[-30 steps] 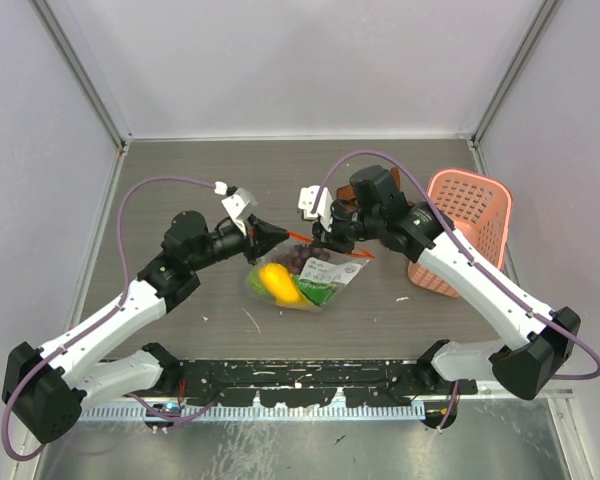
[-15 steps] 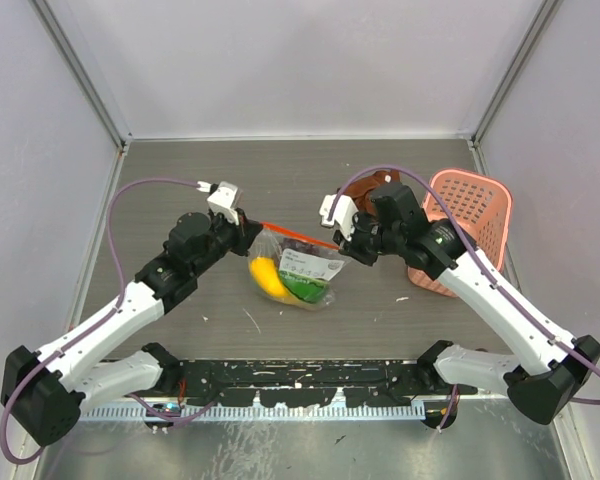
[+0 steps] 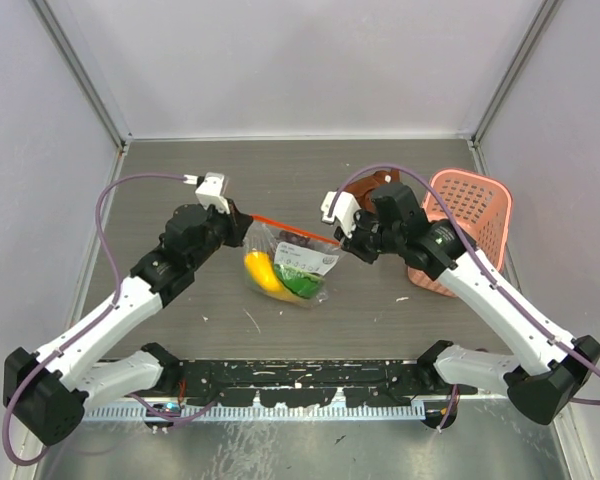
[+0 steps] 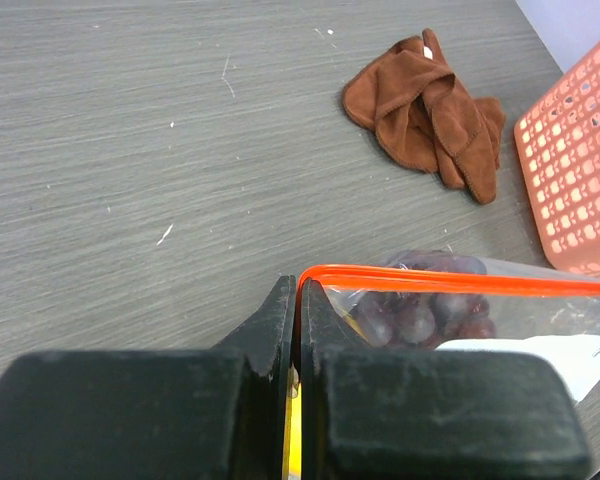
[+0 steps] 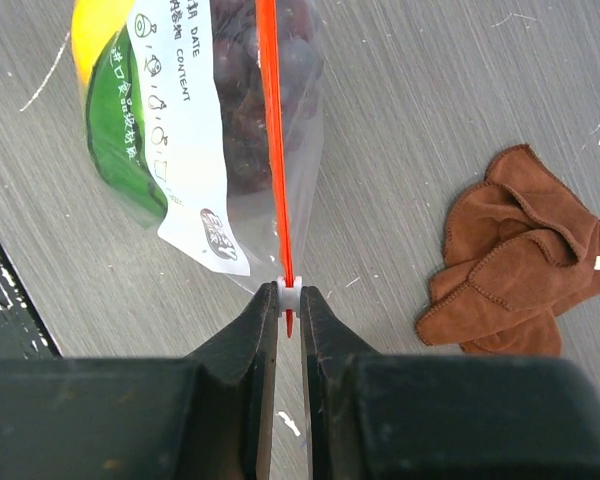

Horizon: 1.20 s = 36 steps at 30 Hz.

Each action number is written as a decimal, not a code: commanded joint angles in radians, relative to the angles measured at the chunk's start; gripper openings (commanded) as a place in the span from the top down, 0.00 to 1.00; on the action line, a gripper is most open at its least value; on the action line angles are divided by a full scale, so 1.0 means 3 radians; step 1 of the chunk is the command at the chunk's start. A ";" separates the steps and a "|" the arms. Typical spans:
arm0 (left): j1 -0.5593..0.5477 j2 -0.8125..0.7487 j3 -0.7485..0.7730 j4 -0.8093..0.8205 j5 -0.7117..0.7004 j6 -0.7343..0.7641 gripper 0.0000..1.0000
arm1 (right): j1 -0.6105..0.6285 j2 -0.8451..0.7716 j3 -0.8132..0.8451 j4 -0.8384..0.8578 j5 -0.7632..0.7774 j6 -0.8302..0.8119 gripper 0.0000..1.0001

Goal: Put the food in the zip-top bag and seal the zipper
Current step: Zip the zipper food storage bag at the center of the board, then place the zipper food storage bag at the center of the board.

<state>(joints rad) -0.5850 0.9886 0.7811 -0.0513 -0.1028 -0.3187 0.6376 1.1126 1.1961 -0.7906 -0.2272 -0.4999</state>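
Observation:
The clear zip-top bag hangs between my two grippers above the table. It holds a yellow-orange fruit, a green fruit and the purple grape bunch. The orange-red zipper is stretched taut along the top edge. My left gripper is shut on the zipper's left end. My right gripper is shut on the white slider at the zipper's right end. In the right wrist view the bag hangs beyond the jaws with its white label showing.
A brown cloth lies on the table behind my right gripper, also in the left wrist view and the right wrist view. A pink lattice basket lies at the right edge.
The two grippers have pulled apart, drawing the zipper taut. The left gripper moved back and left; the right moved right with the slider. The bag now hangs stretched between them.

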 commanded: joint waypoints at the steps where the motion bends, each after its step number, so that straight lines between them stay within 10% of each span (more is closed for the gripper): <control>1: 0.0150 0.0175 0.0372 0.0151 -0.0289 0.0060 1.00 | -0.0077 0.0085 0.0201 -0.0043 0.0356 -0.0123 0.99; 15: 0.0263 0.1069 0.1187 0.0396 0.0006 0.0275 1.00 | -0.0326 0.0524 0.0512 0.1084 0.0521 -0.0320 0.99; 36: 0.0252 -0.0305 -0.0356 -0.0722 0.0972 -0.0982 1.00 | 0.0082 -0.0482 -0.1349 0.1073 -0.1073 0.1070 0.95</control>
<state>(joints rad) -0.5121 0.9752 0.7238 -0.2039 0.1127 -0.5110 0.6270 1.0134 0.8196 -0.5018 -0.4446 -0.2771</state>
